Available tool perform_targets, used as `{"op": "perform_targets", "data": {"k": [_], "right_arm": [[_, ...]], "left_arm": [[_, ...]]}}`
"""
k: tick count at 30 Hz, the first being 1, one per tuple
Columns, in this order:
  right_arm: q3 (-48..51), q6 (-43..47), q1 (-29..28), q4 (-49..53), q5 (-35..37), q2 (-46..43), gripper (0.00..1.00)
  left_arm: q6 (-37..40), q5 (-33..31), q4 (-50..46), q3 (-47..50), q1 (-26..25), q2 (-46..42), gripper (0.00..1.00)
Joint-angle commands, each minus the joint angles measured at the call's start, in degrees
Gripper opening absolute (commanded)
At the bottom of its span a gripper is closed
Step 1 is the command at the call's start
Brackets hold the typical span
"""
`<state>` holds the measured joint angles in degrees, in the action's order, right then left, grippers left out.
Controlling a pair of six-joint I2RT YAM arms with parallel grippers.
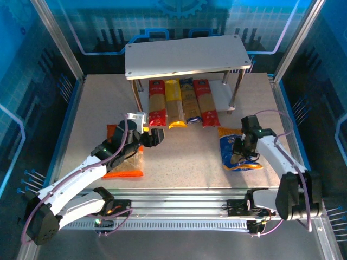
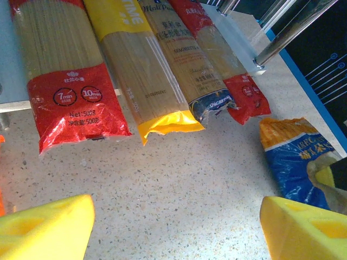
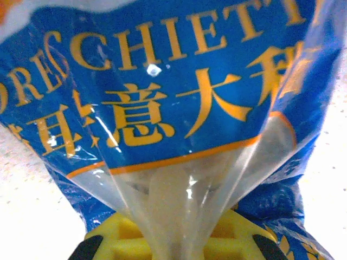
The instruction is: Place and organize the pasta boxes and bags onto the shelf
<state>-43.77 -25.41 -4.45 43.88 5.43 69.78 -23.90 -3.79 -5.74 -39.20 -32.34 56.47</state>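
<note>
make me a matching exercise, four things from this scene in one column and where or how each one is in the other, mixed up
Things
1. yellow spaghetti pack
2. blue pasta bag
3. orange pasta bag
4. left gripper

States
A. open, holding nothing
B. flat on the table, left side
C. on the lower board of the shelf
D. pinched in the shut right gripper

Pairs: 1-C, 2-D, 3-B, 4-A
</note>
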Motion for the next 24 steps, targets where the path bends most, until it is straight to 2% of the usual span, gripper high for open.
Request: {"op": "perform_targets", "data": {"k": [1,6,11,16,24], "right_arm": [[-3.7,0.98,0.08,1.97,0.48,-7.5,0.0],[-13.23,3.18,-0.12,6.16,5.02,-13.66,0.0],[-25.35,5.76,-0.9,9.53,7.82,-14.39,0.0],[-39.39,8.39,-3.47,8.64,10.49,-10.53,0.0],[-62.22,14.31,-6.77,4.39,11.29,1.53,0.0]], "left_arm": [[0.81,-0.66,0.37,-2.24,-0.27,-0.31,0.81],[0.95,-0.39,0.62,-2.98,-0.23,0.22,0.81],[1.58,-0.49,0.54,-4.38,-0.23,0.89,0.81],[3.02,-1.09,-0.63,-7.75,-0.18,2.3,0.81],[3.54,-1.32,-0.77,-11.34,-0.17,3.98,0.81]]}}
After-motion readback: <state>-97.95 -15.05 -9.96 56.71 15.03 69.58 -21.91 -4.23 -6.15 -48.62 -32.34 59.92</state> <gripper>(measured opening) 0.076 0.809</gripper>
